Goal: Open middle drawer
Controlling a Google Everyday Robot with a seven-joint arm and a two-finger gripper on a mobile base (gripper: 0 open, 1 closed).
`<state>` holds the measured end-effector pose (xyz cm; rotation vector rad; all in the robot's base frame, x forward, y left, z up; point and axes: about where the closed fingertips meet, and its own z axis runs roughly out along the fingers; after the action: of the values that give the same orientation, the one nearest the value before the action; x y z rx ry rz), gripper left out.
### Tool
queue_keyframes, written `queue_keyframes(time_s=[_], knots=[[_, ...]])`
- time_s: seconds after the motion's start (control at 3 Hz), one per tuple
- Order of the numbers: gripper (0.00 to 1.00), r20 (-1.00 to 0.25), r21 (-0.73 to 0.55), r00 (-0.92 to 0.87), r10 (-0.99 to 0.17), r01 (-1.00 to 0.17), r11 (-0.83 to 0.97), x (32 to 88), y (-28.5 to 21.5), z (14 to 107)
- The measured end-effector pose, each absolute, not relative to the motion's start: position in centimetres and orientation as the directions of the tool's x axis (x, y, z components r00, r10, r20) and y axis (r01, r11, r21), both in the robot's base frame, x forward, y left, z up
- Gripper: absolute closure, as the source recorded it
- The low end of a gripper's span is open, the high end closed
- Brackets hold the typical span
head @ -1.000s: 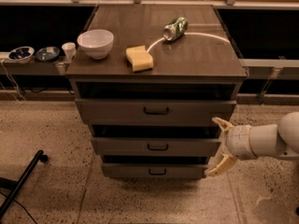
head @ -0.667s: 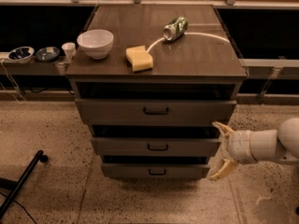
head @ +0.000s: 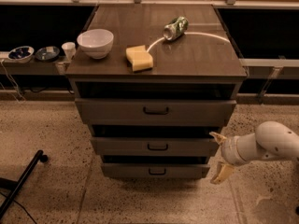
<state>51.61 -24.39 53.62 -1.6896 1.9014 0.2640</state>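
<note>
The middle drawer (head: 154,146) is the central one of three grey-brown fronts in the cabinet, with a small dark bar handle (head: 158,147). It sits nearly flush, a dark gap above it. My gripper (head: 218,157) is at the right, on a white arm (head: 264,146). It is open, one fingertip beside the middle drawer's right end and the other lower, beside the bottom drawer's right end. It holds nothing.
The top drawer (head: 155,111) and bottom drawer (head: 156,171) flank the middle one. On the cabinet top (head: 196,55) lie a white bowl (head: 95,42), a yellow sponge (head: 139,58) and a tipped green can (head: 175,28). Small bowls and a cup (head: 68,49) sit on a ledge at left. A dark pole (head: 21,183) crosses the floor.
My gripper and arm have moved down, still close to the drawers' right edge. The drawers have not moved.
</note>
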Motion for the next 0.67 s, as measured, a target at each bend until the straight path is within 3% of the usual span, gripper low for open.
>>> queue_keyframes(time_s=[0.67], knots=[[0.0, -0.523, -0.226, 0.037, -0.852, -0.969, 0.097, 51.53, -25.63, 50.86]])
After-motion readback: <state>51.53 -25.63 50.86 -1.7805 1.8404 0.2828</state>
